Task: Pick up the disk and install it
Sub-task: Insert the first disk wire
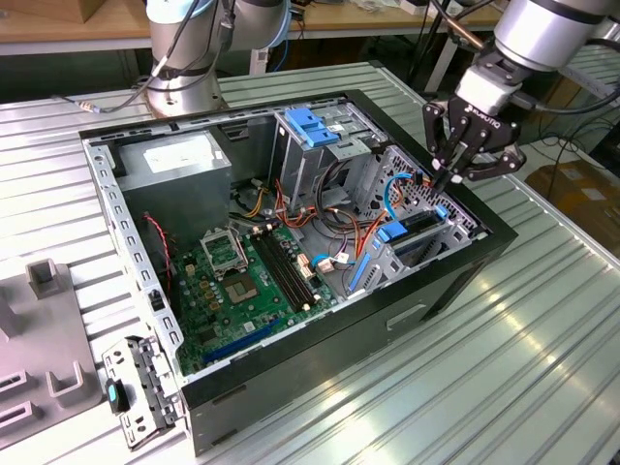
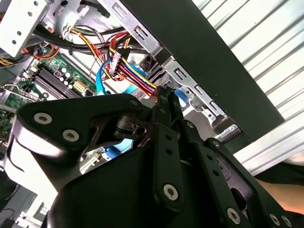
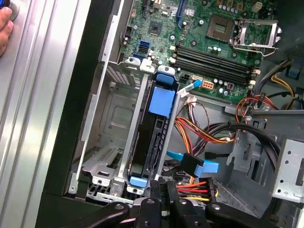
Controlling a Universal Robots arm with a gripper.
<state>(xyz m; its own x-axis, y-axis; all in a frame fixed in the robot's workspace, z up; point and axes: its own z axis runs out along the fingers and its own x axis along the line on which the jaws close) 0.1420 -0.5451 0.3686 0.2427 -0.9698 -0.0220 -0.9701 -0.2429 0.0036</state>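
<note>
The disk (image 3: 153, 137) sits edge-up in a slot of the metal drive cage (image 3: 111, 118) at the case's front corner. Its blue rail tabs (image 3: 161, 101) show along its upper edge, and in the exterior view the disk (image 1: 418, 229) lies inside the cage at the case's right side. My gripper (image 1: 445, 180) hangs just above that cage, over the disk's end. Its fingers (image 3: 156, 190) are nearly closed, apparently on something thin. In the second wrist view the gripper (image 2: 164, 91) points down at the cage beside a bundle of coloured cables (image 2: 126, 64).
The open computer case (image 1: 320, 339) lies on a ribbed metal table (image 1: 504, 387). Inside are a green motherboard (image 1: 242, 281), a grey box with a white sticker (image 1: 179, 160) and a blue bracket on a cage (image 1: 308, 126). A person's hand (image 3: 4, 28) rests on the table beside the case.
</note>
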